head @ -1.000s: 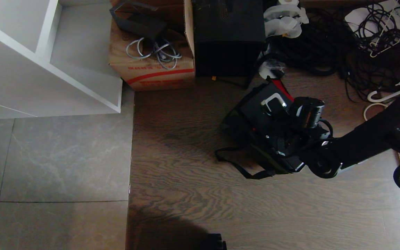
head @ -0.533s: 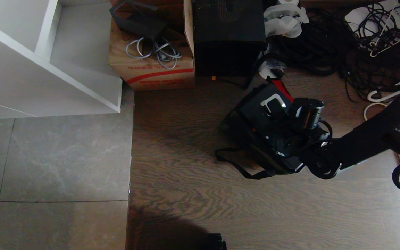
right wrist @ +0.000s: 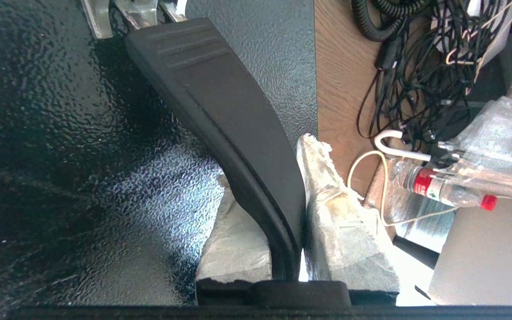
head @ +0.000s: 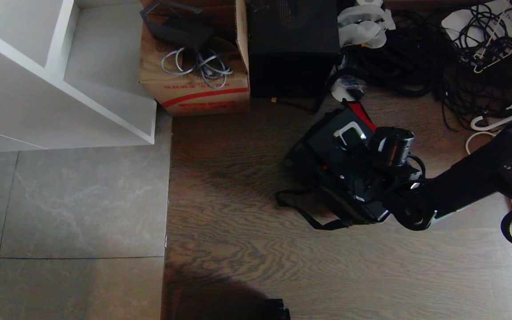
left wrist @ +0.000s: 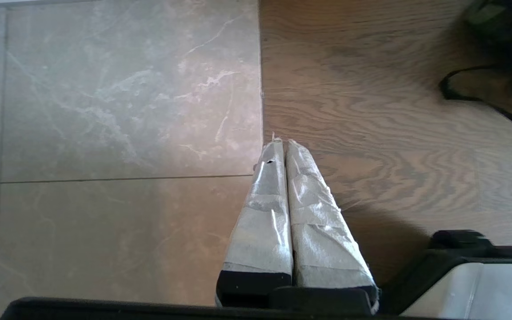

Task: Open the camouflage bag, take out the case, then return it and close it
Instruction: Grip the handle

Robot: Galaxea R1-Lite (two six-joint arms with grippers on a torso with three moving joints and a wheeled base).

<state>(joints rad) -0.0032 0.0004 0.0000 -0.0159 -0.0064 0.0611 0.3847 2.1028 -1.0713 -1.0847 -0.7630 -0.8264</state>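
Our right gripper [right wrist: 289,222] is clamped on the handle [right wrist: 220,115] of the case [right wrist: 60,133], its two taped fingers [right wrist: 340,222] pressing the black bar from either side. In the head view the right arm reaches in from the right edge, and its wrist sits over the near end of the case [head: 334,146], which lies tilted on the open bag [head: 309,171] on the wood floor [head: 238,249]. A strip of red lining [head: 362,114] shows along the far side of the bag, and one silver bracket [head: 347,130] of the handle catches the light. The black strap [head: 302,212] loops out on the floor toward us.

Against the picture of a second ago, we see almost no change: the wrist and case have edged only slightly, and the grip is the same.

Our left gripper [left wrist: 285,146] hangs above the seam between tile [left wrist: 105,133] and wood, fingers pressed together on nothing.

A carton [head: 194,89] and a black box [head: 291,44] stand beyond the bag, with tangled cables [head: 416,58] to their right.
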